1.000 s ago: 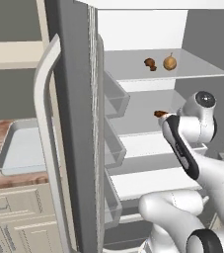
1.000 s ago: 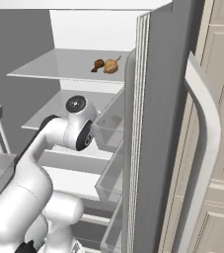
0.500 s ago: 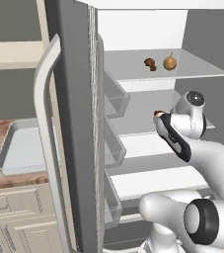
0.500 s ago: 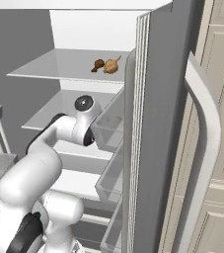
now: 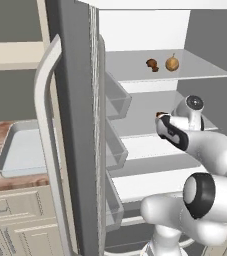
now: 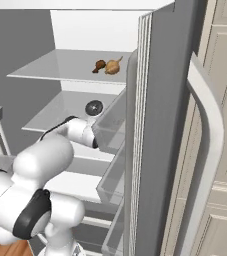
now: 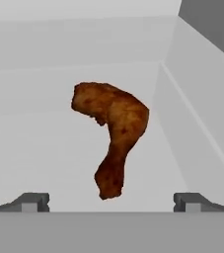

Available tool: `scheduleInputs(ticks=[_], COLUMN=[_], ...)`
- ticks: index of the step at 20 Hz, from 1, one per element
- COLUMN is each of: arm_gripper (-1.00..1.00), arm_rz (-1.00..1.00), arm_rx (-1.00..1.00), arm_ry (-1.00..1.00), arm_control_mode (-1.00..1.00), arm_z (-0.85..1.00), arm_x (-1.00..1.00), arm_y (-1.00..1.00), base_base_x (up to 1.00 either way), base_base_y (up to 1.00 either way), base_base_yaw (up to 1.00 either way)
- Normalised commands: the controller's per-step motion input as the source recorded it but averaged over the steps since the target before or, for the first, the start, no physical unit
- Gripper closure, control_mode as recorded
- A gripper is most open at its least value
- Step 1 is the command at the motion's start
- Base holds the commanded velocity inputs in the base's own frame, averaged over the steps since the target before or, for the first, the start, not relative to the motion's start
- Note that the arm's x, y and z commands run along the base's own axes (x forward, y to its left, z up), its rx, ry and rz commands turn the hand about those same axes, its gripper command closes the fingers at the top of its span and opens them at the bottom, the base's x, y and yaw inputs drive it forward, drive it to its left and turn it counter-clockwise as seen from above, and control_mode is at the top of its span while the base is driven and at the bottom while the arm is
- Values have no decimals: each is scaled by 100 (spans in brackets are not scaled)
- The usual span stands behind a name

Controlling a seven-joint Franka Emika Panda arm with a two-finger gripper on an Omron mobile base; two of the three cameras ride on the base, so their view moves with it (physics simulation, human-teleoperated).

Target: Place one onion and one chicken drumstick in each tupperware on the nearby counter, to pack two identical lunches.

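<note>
Hand view: gripper (image 7: 111, 202) wide open, drumstick (image 7: 113, 138) lying on the fridge shelf (image 7: 44, 148) just ahead between the tips; closing early could pinch the thin end and drop it

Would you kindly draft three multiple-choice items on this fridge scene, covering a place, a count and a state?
1. Where does the onion lie?
A. top fridge shelf
B. door bin
C. counter

2. How many food items lie on that top shelf?
A. one
B. two
C. four

3. How does the end effector stand?
A. shut on a drumstick
B. shut on nothing
C. open, with a drumstick ahead

Answers: 1 A, it sits beside a drumstick on the top shelf. 2 B, one onion and one drumstick. 3 C, the fingertips stand wide apart in the hand view, clear of the meat.
</note>
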Motion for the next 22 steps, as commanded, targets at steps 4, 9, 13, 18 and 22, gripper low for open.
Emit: scheduleInputs(ticks=[4, 9, 13, 18, 22], arm_gripper=[-100, -100, -100, -100, -100], arm_rz=[0, 0, 0, 0, 0], arm_rx=[0, 0, 0, 0, 0], arm_ry=[3, 3, 4, 1, 0], arm_control_mode=[-100, -100, -100, -100, -100], arm_z=[-15, -14, -19, -31, -39], arm_x=[46, 47, 34, 15, 8], arm_y=[-28, -11, -1, -1, 0], base_base_x=[0, 0, 0, 0, 0], base_base_y=[0, 0, 0, 0, 0], base_base_yaw=[0, 0, 0, 0, 0])
